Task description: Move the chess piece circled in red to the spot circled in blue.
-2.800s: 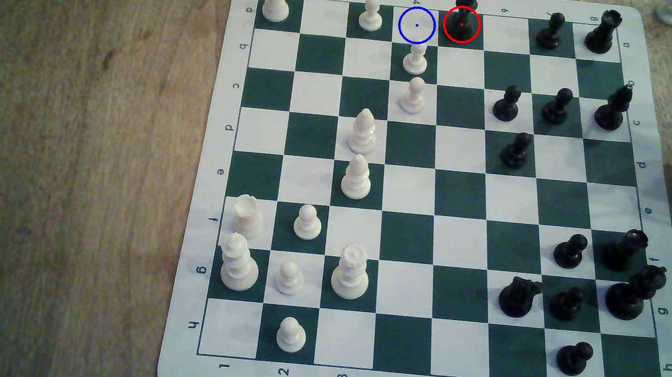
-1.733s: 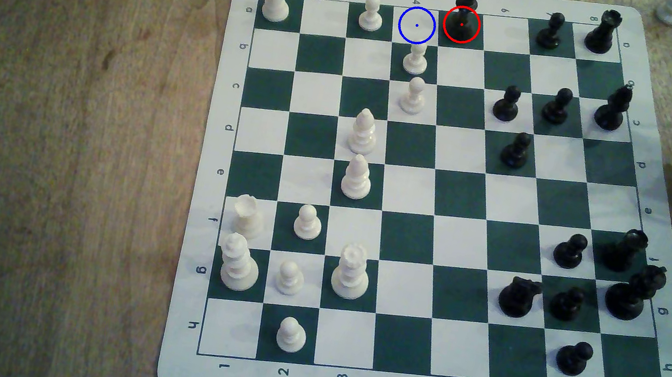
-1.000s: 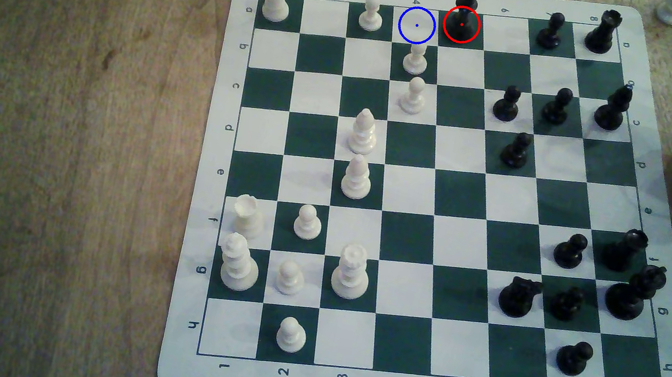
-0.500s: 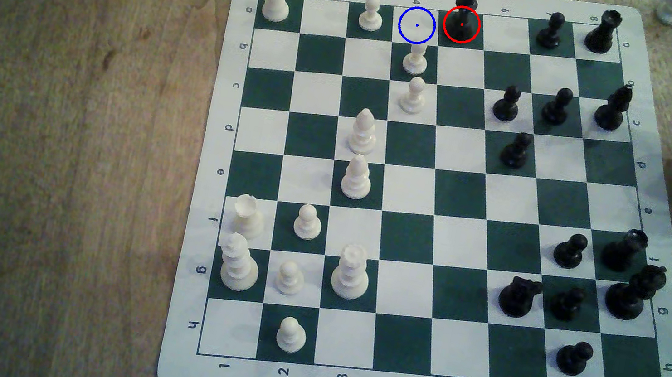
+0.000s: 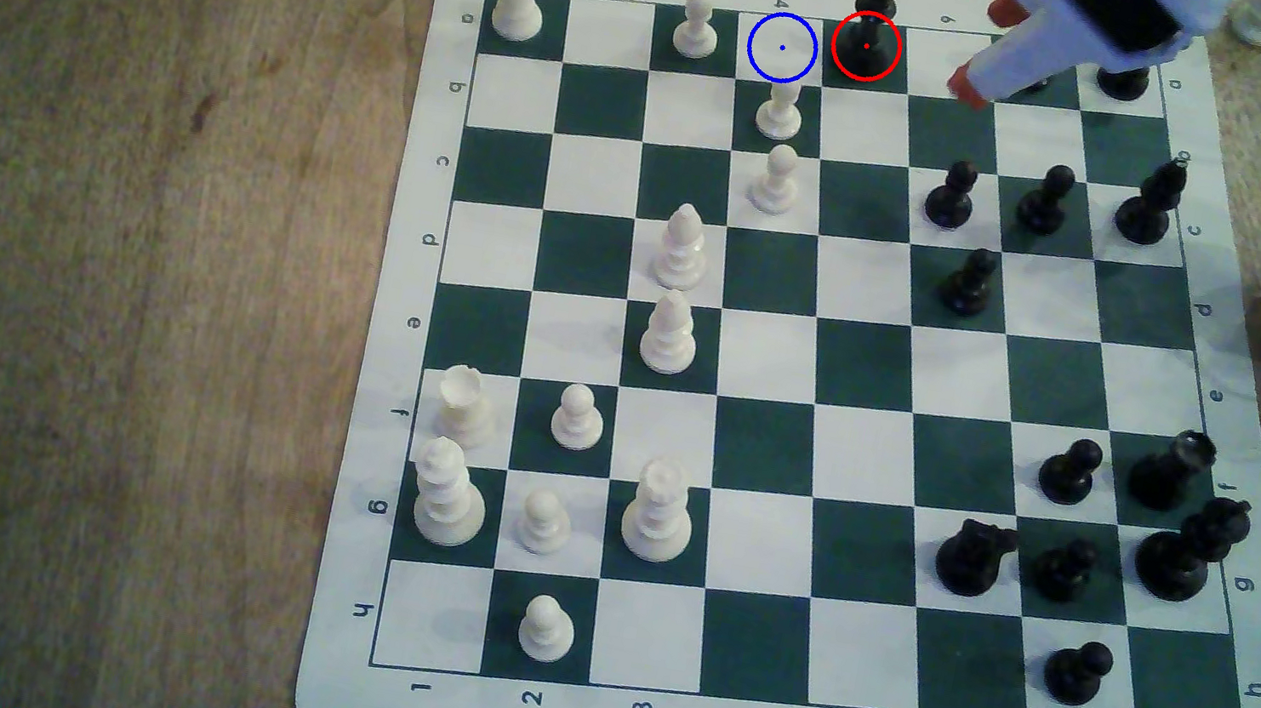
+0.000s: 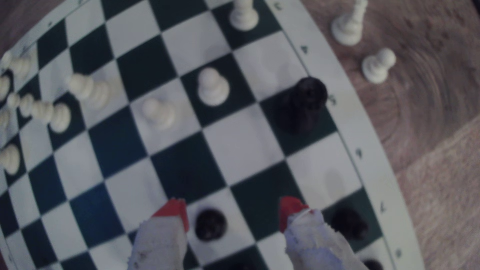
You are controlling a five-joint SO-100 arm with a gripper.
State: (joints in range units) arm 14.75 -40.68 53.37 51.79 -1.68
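I see my gripper [image 5: 983, 46] with fingers spread (nothing between them) hovering at three o'clock of the black queen [image 5: 872, 24], which stands on its red-ringed green square; the blue-ringed square [image 5: 782, 48] lies at its nine o'clock.

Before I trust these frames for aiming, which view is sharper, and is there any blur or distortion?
Exterior view: sharp board, and the pincer is reasonably crisp too. Wrist view: soft and dim throughout, board edge bowed by the lens, the chess piece a dark blur.
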